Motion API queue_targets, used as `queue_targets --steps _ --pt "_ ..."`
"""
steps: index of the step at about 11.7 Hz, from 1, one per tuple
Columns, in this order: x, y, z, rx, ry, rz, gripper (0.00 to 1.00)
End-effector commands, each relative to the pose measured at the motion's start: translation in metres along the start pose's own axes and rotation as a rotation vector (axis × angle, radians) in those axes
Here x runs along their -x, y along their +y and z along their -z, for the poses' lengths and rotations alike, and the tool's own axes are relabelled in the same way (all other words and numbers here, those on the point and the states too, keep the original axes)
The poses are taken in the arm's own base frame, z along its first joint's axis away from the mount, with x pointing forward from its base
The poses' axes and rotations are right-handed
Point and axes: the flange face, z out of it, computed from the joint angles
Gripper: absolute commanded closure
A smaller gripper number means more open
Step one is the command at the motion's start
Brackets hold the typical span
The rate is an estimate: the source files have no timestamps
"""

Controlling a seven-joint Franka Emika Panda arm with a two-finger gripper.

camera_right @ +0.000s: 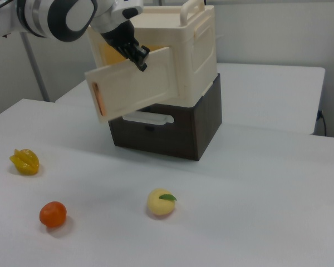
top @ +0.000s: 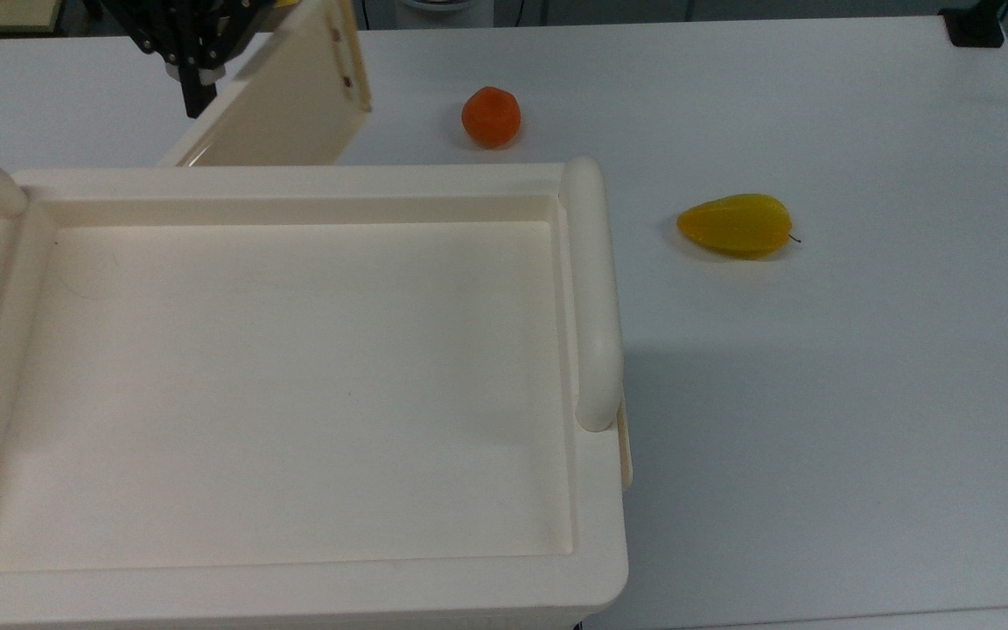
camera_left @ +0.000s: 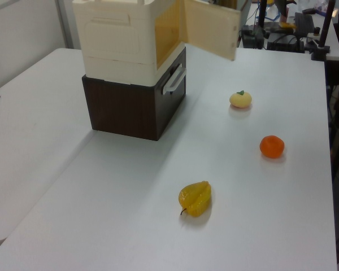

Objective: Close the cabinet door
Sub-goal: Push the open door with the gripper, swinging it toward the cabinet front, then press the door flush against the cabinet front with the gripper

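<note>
Cabinet [camera_right: 197, 53]: cream box, sitting on a dark brown base [camera_right: 181, 130] on the white table [top: 819, 394]
Door [camera_right: 134, 83]: partly open, swung out at an angle from the cabinet's front, hinged edge at the cabinet
Gripper [camera_right: 138, 57]: black fingertips right against the door's outer face near its top edge; clenched
Fruit: orange [top: 491, 116], yellow starfruit [top: 736, 226] and pale yellow fruit [camera_right: 161, 202] lie apart on the table, well clear of the door
</note>
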Motion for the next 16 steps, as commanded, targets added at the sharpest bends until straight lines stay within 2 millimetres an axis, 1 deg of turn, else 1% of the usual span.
queue_targets --steps 1,3,7,8,9,10,11,12,13,14,15,16 --pt "-0.009 -0.027 -0.029 -0.072 0.14 -0.072 1.0" --pt "-0.012 -0.036 -0.037 -0.089 0.195 -0.102 1.0" --pt "-0.011 -0.036 -0.037 -0.087 0.188 -0.101 1.0" --pt "-0.007 -0.036 -0.041 -0.078 0.172 -0.095 1.0" --pt "-0.001 -0.035 -0.045 -0.074 0.154 -0.085 1.0" --pt "0.008 -0.04 -0.049 -0.061 0.113 -0.062 1.0" --pt "0.017 -0.047 -0.05 -0.027 0.054 -0.019 1.0" --pt "0.025 -0.051 -0.05 0.023 -0.004 0.027 1.0" --pt "0.034 -0.057 -0.047 0.062 -0.059 0.073 1.0" --pt "0.043 -0.058 -0.043 0.094 -0.128 0.13 1.0" --pt "0.054 -0.06 -0.044 0.103 -0.218 0.202 1.0" --pt "0.066 -0.06 -0.038 0.103 -0.302 0.261 1.0"
